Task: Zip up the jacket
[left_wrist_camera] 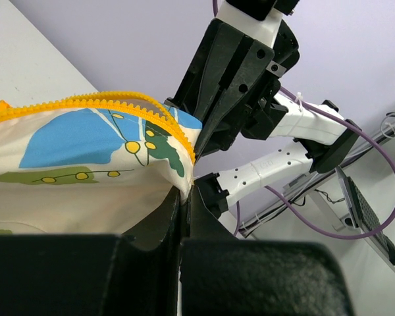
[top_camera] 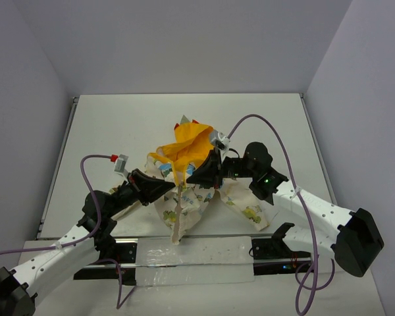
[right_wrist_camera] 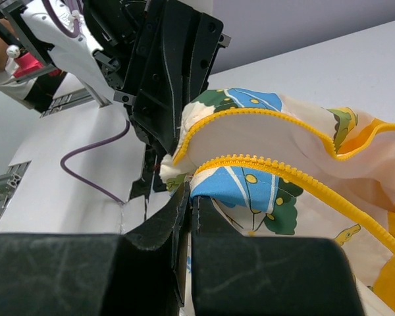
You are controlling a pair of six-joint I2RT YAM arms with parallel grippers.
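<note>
The white counter (top_camera: 118, 118) is enclosed by pale grey walls (top_camera: 184, 39) at the back and on both sides. A purple cable (top_camera: 250, 116) is arched above the right arm, and another one is looped beside the left arm. Along the near edge, a metal rail (top_camera: 184, 253) is seen between the two arm bases.

The jacket (top_camera: 184, 204) is placed near the middle of the counter, crumpled and partly lifted between the two arms. It is made of soft, thin cream fabric, printed with blue, green and yellow cartoon shapes. The bright yellow-orange lining (top_camera: 187, 141) is turned upward at the far side, where small red bits are seen. Both front edges are bordered by yellow zipper teeth (right_wrist_camera: 283, 174), which are small, regular and plastic. The two rows are apart, so the front is not joined here.

The left gripper (left_wrist_camera: 186, 194) is pressed together on a front edge of the jacket, with the cloth pinched between its black fingers. The right gripper (right_wrist_camera: 187, 194) is likewise closed on a fold of the jacket, just below a row of teeth. The two grippers are very near each other, and each is partly hidden from the other's camera by the lifted fabric.
</note>
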